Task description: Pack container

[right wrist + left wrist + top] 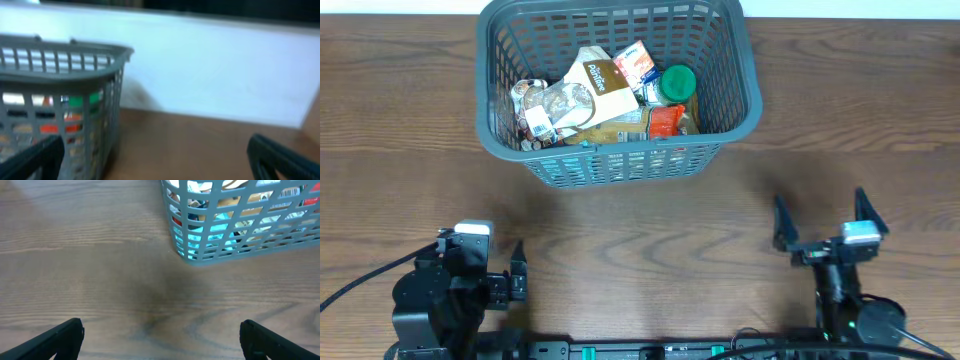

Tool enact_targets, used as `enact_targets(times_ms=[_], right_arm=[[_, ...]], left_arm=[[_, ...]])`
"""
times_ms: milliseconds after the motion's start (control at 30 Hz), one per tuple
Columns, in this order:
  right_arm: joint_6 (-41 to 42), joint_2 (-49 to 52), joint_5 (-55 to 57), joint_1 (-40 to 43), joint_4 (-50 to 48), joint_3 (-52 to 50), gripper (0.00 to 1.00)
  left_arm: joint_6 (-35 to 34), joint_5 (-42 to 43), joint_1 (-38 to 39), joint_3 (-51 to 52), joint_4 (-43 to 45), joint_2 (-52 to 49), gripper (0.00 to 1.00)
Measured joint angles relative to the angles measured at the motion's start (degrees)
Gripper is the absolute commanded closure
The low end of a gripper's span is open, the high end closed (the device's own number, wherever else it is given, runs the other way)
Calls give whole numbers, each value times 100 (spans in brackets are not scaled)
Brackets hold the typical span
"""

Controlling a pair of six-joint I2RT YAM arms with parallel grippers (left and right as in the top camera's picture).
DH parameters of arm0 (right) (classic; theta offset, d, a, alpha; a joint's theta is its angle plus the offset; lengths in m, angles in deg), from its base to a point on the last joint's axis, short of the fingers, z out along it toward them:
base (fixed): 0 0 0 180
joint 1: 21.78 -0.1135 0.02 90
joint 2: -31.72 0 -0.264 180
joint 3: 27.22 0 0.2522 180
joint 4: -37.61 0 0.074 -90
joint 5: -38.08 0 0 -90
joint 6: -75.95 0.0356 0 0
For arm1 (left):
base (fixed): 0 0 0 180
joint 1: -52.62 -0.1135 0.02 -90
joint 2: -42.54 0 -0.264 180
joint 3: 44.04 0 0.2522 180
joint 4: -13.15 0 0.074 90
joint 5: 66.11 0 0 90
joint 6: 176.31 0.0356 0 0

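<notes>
The container (620,165) sits far back on the worktop (640,235), heaped with packets (595,85) and a green-lidded jar (678,80). On its near side both arms are raised and well clear. The left claw (161,332) and right claw (822,215) gape apart, holding nothing, so packing looks finished to me.

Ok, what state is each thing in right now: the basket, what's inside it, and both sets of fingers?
container, upright, partly filled
brown packet, lying on top of the pile inside
green-lidded jar, inside the container, lid on
left gripper, fingers open, empty
right gripper, fingers open, empty
</notes>
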Motion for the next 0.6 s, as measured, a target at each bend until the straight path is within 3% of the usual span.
enact_targets(times_ms=[100,167,400,600], right_arm=[[-407,-24,9,-175,-1222,-737,1],[-671,-50,70,-249,-1510,-1082,1],[-876,-63,247,-299,-269,-1366,1],[-455,-48,317,-302,-243,-1366,1]], left_arm=[[-4,0,0,4,4,0,1],[-15,0,0,7,0,0,2],[-13,0,0,7,0,0,1],[-13,0,0,7,0,0,1]])
